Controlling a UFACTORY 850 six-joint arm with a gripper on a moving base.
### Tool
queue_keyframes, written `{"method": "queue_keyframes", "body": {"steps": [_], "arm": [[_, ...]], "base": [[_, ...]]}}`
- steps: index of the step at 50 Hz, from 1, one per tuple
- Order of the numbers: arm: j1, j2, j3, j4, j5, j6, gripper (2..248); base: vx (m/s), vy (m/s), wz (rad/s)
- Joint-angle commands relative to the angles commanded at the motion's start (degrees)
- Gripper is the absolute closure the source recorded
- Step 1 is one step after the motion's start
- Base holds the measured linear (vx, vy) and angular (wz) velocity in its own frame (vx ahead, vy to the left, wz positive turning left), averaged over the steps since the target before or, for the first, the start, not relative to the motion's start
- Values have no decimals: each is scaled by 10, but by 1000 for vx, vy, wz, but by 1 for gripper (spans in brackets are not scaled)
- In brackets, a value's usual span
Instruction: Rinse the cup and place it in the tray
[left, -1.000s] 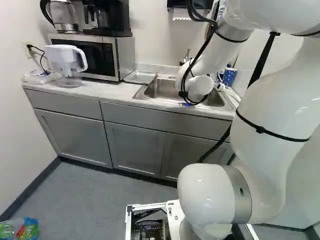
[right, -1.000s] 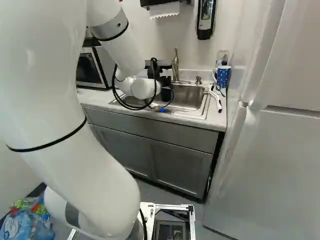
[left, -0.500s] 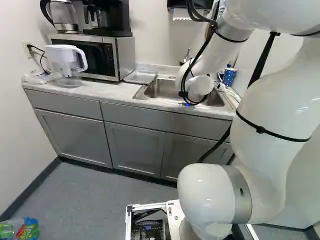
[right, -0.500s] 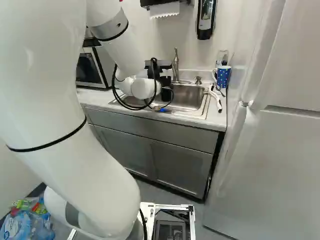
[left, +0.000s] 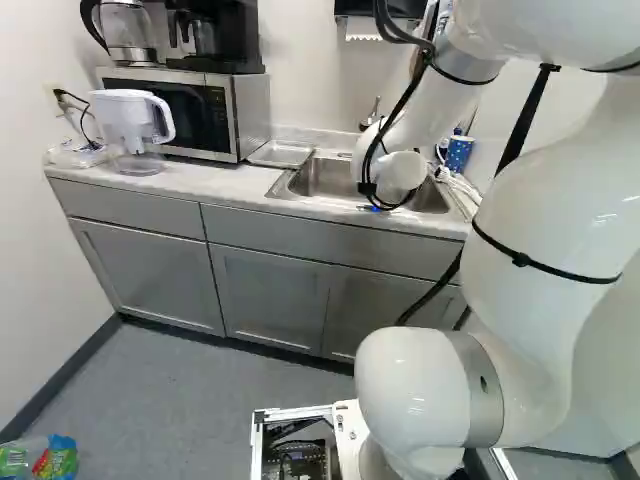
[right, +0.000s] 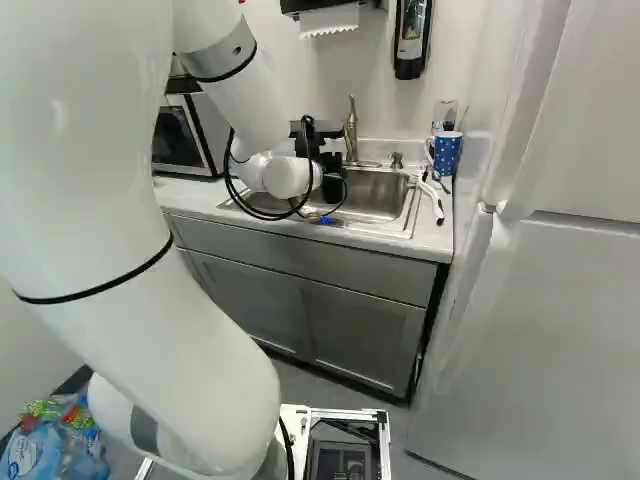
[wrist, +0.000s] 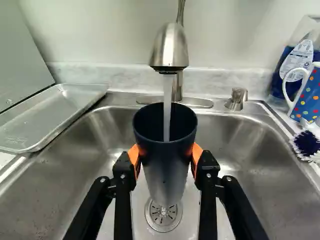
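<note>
Water (wrist: 167, 107) runs from the tap (wrist: 169, 47) right into the dark cup (wrist: 165, 150), which hangs mouth up over the drain (wrist: 163, 216) in the sink (wrist: 250, 145). My claw (wrist: 165, 156) pinches the cup from its left and right sides, a bit below the top edge. I guess the cup is hard and not easy to squash, but its wet, smooth sides may slip, and water inside can make it heavy. My hold looks good there, so I should squeeze snugly and tip the water out before I carry it away. The tap's head is just above the cup's mouth, so I must draw back and out from under it before I lift. The metal tray (wrist: 55, 112) sits to the left, past the sink's edge, and I need to go high enough to miss that edge and the tray's raised rim. The microwave (left: 235, 115) stands close on the tray's left, so I have to go slowly there. On the right, the spotted mug (wrist: 306, 97) and brush (wrist: 306, 143) leave less room.
</note>
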Motion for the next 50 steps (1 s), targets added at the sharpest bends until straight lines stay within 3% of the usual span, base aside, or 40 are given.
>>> {"method": "queue_keyframes", "body": {"steps": [50], "arm": [[0,0,0,0,0,0,129]], "base": [[0,0,0]]}}
